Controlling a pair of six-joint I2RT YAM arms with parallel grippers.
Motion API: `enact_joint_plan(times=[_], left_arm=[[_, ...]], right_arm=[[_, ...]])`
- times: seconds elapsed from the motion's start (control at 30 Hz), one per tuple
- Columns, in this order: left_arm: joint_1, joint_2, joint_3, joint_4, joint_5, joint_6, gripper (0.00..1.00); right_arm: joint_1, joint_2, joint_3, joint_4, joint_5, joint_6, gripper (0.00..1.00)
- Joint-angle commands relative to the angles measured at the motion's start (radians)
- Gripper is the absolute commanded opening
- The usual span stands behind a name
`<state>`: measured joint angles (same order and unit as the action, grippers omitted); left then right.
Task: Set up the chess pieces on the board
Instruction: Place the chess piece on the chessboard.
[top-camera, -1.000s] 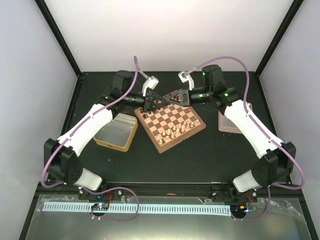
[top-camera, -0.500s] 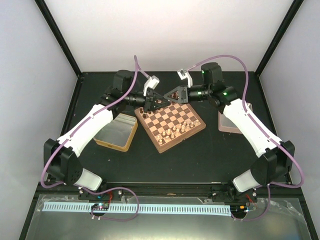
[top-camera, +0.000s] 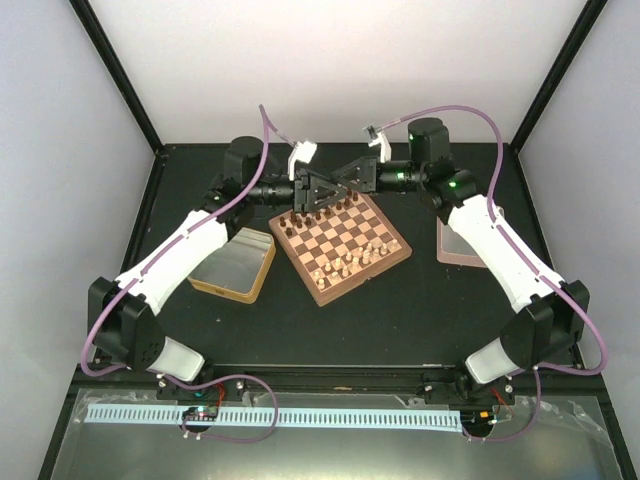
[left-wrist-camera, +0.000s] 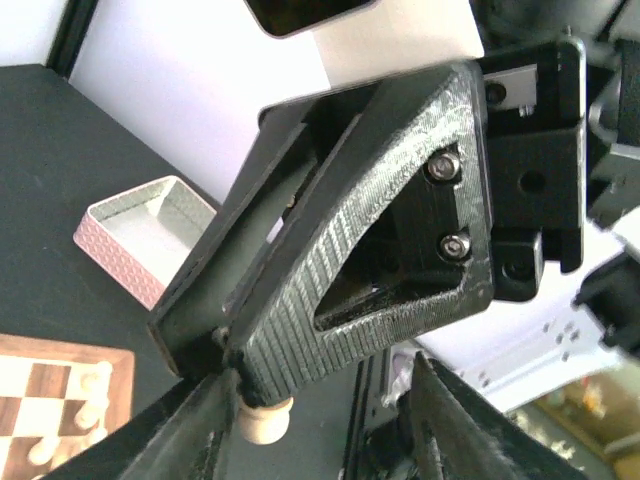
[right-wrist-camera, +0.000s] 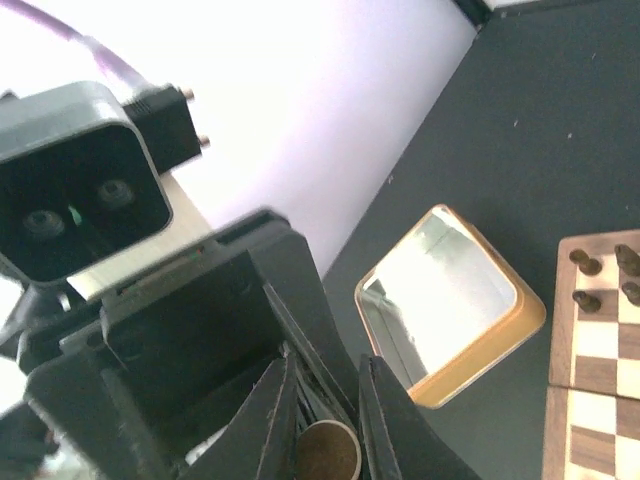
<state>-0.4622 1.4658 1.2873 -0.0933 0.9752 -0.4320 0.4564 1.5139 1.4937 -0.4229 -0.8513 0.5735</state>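
The board (top-camera: 335, 236) lies at mid-table, dark chess pieces (top-camera: 300, 214) along its far-left edge and pale ones (top-camera: 356, 258) near its right side. Both grippers meet tip to tip above the board's far corner. My right gripper (top-camera: 342, 182) (right-wrist-camera: 328, 410) is shut on a pale cream chess piece (left-wrist-camera: 262, 421), whose round base (right-wrist-camera: 330, 452) shows between its fingers. My left gripper (top-camera: 318, 190) (left-wrist-camera: 322, 420) is open, its fingers standing either side of the right gripper's tip and apart from the piece.
A tan tray with a silver inside (top-camera: 232, 262) (right-wrist-camera: 445, 300) sits left of the board. A pink tray (top-camera: 462, 245) (left-wrist-camera: 140, 235) sits to the right. Black frame posts rise at the table's back corners.
The left gripper's jaws have opened. Both grippers have moved toward the back of the board and closed in on each other, and the right one now holds the pale piece alone.
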Motion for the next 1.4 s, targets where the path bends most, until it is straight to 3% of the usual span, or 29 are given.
enact_joint_plan(times=[0.0,0.1,0.23,0.57,0.9,0.93,1.07,1.27,1.37], left_arm=[[-0.001,-0.04,-0.042,0.31,-0.13,-0.261,0.53],[-0.003,-0.046,-0.116,0.489,-0.194,-0.419,0.54],[-0.006,-0.039,-0.164,0.63,-0.265,-0.522,0.53],[-0.025,-0.006,-0.149,0.771,-0.284,-0.568,0.45],[-0.053,0.007,-0.14,0.704,-0.306,-0.524,0.42],[-0.055,0.007,-0.138,0.702,-0.308,-0.518,0.4],[-0.063,0.013,-0.122,0.675,-0.306,-0.492,0.16],[-0.074,0.012,-0.104,0.603,-0.331,-0.439,0.02],[-0.075,0.008,-0.058,0.445,-0.372,-0.366,0.02]], right_arm=[[-0.02,-0.021,-0.032,0.208,0.053,0.339,0.01],[-0.032,-0.033,-0.097,0.43,0.075,0.588,0.01],[-0.035,-0.03,-0.111,0.507,0.098,0.771,0.01],[-0.035,-0.055,-0.157,0.502,0.138,0.922,0.01],[-0.039,-0.054,-0.181,0.584,0.136,1.021,0.01],[-0.039,-0.053,-0.181,0.585,0.133,1.026,0.01],[-0.039,-0.054,-0.186,0.579,0.136,1.039,0.01],[-0.04,-0.052,-0.188,0.548,0.143,1.019,0.01],[-0.055,-0.054,-0.185,0.476,0.162,0.934,0.14]])
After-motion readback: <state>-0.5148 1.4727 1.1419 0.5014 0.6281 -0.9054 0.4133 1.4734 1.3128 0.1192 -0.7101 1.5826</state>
